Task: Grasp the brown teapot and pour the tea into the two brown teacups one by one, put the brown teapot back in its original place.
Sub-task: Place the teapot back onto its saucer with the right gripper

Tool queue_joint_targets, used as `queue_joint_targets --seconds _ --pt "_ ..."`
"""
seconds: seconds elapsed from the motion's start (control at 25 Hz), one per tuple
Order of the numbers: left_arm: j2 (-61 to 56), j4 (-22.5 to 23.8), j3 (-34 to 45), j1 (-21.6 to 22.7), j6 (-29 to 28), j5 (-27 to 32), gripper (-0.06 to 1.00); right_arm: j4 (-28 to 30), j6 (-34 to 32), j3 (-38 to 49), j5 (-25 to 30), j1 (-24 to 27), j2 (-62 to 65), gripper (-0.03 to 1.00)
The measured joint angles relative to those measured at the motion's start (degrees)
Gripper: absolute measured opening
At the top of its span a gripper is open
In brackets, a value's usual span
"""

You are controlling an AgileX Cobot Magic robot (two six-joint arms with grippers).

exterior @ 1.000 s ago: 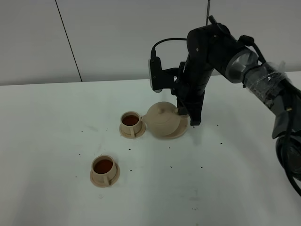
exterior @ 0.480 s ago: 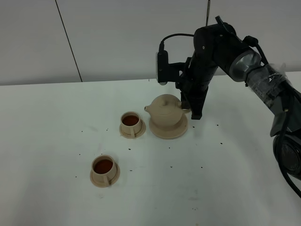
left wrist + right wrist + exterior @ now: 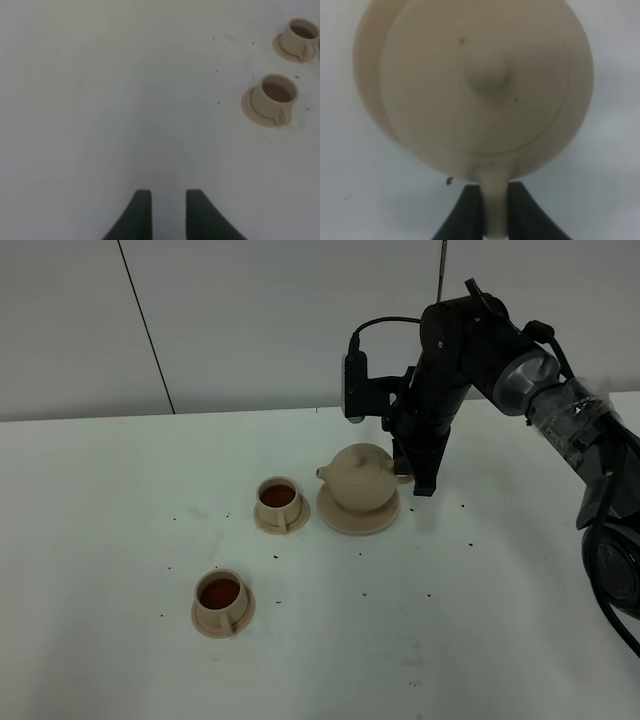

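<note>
The brown teapot (image 3: 360, 476) stands upright on, or just above, the wide saucer (image 3: 357, 520), its spout toward the far teacup (image 3: 278, 502). My right gripper (image 3: 419, 483) is shut on the teapot's handle; in the right wrist view the handle (image 3: 493, 202) sits between the dark fingers of the gripper (image 3: 494, 220), below the lid (image 3: 487, 77). The near teacup (image 3: 221, 598) stands at the front left. Both cups hold dark tea and sit on small saucers. My left gripper (image 3: 168, 212) hangs empty over bare table with a narrow gap, both cups (image 3: 275, 97) (image 3: 297, 37) off to one side.
The white table (image 3: 450, 620) carries small dark specks around the cups and the saucer. A white wall with a dark seam stands behind. The right arm's black body and cable rise above the teapot. The left arm is out of the exterior high view.
The teapot has swung back from its tilt toward the far cup to upright and moved right onto the wide saucer. The right arm shifted right with it. The cups stayed put.
</note>
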State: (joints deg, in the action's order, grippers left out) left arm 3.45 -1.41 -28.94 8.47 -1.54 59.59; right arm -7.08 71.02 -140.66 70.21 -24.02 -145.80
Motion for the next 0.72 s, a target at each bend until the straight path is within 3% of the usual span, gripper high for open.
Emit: queue_joint_targets --seconds 0.72 --pt "0.00 0.00 0.00 0.00 0.00 0.00 0.24 -1.62 -0.19 0.00 0.00 0.05 0.00 0.10"
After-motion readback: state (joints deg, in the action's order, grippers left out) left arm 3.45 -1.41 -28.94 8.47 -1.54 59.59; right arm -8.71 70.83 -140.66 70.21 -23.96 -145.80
